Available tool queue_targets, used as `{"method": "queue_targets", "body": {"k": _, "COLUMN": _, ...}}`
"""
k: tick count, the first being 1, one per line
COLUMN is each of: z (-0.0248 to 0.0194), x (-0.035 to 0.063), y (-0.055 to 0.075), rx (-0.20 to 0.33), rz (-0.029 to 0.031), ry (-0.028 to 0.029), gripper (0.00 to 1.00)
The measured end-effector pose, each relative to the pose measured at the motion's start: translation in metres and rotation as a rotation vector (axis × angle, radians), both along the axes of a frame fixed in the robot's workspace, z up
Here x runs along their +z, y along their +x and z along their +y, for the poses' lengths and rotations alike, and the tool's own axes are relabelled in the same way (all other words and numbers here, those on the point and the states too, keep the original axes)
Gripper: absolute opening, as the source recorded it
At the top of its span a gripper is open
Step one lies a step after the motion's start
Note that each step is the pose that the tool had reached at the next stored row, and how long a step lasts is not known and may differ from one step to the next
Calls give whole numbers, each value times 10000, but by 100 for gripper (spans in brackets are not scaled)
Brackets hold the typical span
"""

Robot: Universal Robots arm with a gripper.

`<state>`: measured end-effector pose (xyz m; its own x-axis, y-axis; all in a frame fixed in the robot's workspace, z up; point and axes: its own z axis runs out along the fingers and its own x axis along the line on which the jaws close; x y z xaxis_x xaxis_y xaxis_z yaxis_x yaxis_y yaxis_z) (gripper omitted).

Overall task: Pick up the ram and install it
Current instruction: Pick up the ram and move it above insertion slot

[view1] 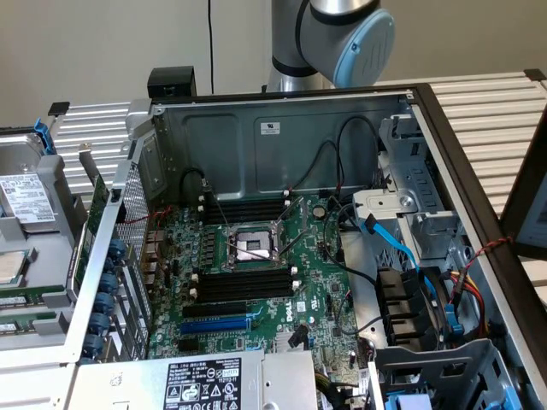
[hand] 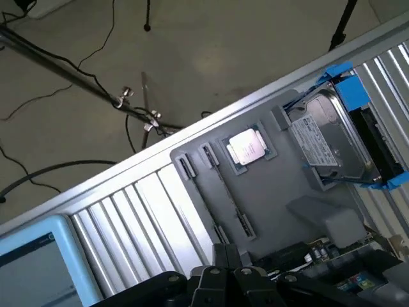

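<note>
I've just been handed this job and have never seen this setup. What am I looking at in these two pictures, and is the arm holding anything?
The machine is a single robot arm with an end effector at its tip. One picture comes from a camera off the arm, looking into an open computer case: you see its green motherboard, the processor socket, black memory slots and a blue expansion slot. The other comes from a camera on the wrist, looking at a grey parts tray beside the case; it carries a processor chip and a hard drive in a blue bracket. The end effector is shut and, as far as I can tell, holds nothing.
</note>
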<state>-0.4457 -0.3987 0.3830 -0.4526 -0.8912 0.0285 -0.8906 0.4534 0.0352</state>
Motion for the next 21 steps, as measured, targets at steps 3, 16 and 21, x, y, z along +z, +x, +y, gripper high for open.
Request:
{"method": "queue_targets", "body": {"k": 3, "z": 0, "x": -11, "y": 0, "rx": 687, "rz": -63, "ry": 0, "gripper": 11}}
{"method": "queue_targets", "body": {"k": 16, "z": 0, "x": -43, "y": 0, "rx": 2525, "rz": -262, "ry": 14, "gripper": 11}}
{"method": "queue_targets", "body": {"k": 21, "z": 0, "x": -53, "y": 0, "rx": 3425, "rz": -280, "ry": 43, "gripper": 11}}
